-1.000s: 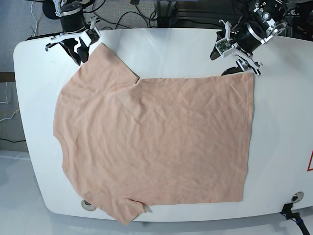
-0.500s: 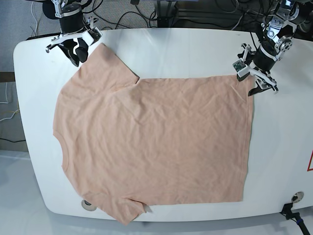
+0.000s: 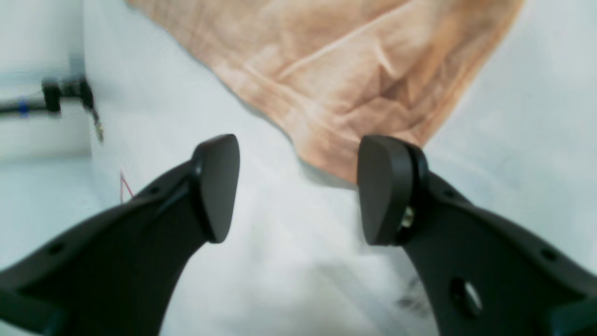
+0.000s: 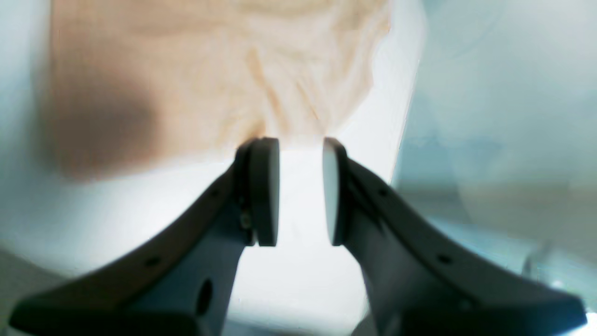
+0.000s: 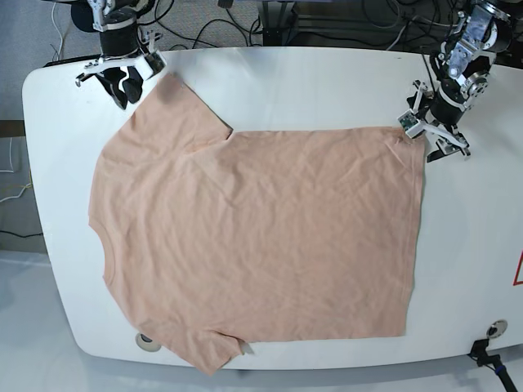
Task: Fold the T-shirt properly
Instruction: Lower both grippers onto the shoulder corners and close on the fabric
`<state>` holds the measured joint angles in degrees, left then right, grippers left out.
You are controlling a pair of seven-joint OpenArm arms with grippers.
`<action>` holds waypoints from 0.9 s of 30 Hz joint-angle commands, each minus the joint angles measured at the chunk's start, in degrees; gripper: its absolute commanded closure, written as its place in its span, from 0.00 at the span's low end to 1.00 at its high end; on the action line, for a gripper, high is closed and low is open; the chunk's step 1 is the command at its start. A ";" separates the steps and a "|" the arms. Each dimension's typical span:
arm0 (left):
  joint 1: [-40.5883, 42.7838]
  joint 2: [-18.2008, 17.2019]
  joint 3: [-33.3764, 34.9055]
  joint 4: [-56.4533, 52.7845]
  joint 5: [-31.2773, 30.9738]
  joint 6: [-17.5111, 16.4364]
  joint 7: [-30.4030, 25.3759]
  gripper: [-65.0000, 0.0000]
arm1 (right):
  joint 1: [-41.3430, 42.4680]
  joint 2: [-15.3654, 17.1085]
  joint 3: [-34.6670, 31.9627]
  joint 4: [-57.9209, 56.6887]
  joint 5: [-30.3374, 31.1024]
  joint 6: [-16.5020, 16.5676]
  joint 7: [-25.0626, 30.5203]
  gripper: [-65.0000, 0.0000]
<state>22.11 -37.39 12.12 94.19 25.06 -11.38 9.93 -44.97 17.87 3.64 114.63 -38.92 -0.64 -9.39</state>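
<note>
Shifting outward over the last second, the left pincer point(image 5: 437, 135) is now hanging just past the hem corner of the shirt point(image 5: 261, 245); earlier it was sitting further in along that top edge. The right pincer point(image 5: 122, 77) is staying close to the sleeve tip at the other end, pulled back a little. Judgement: both arms are lining up on the two ends of the same long edge, so the first fold has not yet begun.

Left pincer: released, jaws standing wide apart, holding nothing. In the left wrist view the hem corner is lying just ahead of and between the two pads point(image 3: 217, 186), touching neither; bare surface point(image 3: 280, 261) is showing in the gap.

Right pincer: jaws standing narrowly apart, not clenched, nothing between them. In the right wrist view the sleeve edge is lying just ahead of the pads point(image 4: 263, 186), apparently apart from them; blur is preventing a firmer reading.

Shirt: lying flat and spread, plain side up, lightly wrinkled, on the white surface; the sleeve furthest from both pincers is hanging slightly over the surface's far edge.
</note>
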 commanded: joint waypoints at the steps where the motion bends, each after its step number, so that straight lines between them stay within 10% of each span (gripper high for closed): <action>1: 0.18 -0.46 0.41 0.62 -0.22 -0.45 -0.40 0.42 | -0.52 -1.56 0.10 -0.04 0.02 1.22 -0.85 0.76; 18: 0.18 -0.55 -5.22 0.62 -0.14 -1.06 -0.57 0.42 | -0.17 -2.09 -0.17 0.23 0.19 1.30 -0.85 0.76; 27: 0.18 5.61 -14.89 3.70 -0.31 -12.76 -0.66 0.42 | 0.18 -4.20 -0.25 0.32 6.43 1.39 -0.59 0.76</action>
<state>22.52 -32.45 -0.51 96.55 24.62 -22.83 9.67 -44.45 12.99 3.11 113.67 -34.00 1.54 -10.76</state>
